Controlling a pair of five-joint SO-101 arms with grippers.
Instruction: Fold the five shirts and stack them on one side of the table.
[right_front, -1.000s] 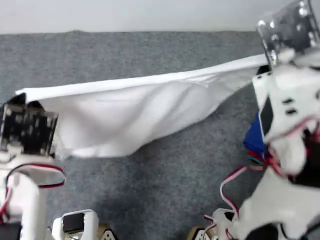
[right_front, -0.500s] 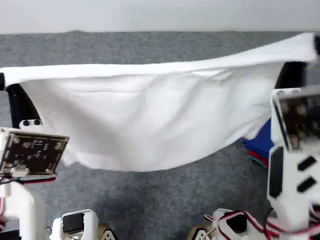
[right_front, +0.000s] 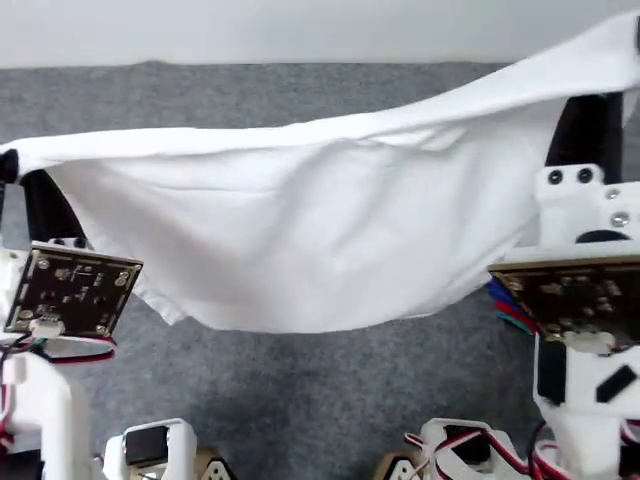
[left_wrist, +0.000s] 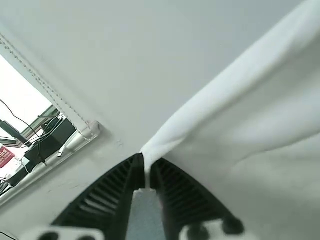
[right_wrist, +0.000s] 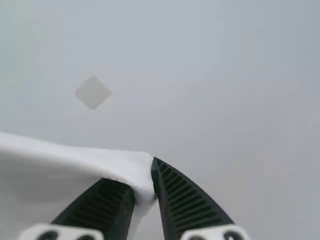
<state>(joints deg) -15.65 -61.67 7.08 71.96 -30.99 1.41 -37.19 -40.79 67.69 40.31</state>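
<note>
A white shirt (right_front: 310, 220) hangs stretched in the air across the grey table (right_front: 300, 400), held up by its two top corners. My left gripper (left_wrist: 146, 172) is shut on the shirt's left corner (left_wrist: 165, 135), high above the table at the left edge (right_front: 8, 165). My right gripper (right_wrist: 145, 182) is shut on the other corner (right_wrist: 100, 167), raised at the top right (right_front: 630, 40). The shirt's lower edge sags free above the table. Folded shirts, blue and red (right_front: 510, 305), peek out on the table at the right, behind the right arm.
The left arm's board (right_front: 70, 290) and the right arm's board (right_front: 570, 295) stand in front of the cloth. The arm bases (right_front: 150, 450) sit at the near edge. A pale wall (right_front: 300, 30) lies beyond the table's far edge.
Both arms have lifted the shirt higher; the cloth was already hanging spread wide in the air. The right corner rose most.
</note>
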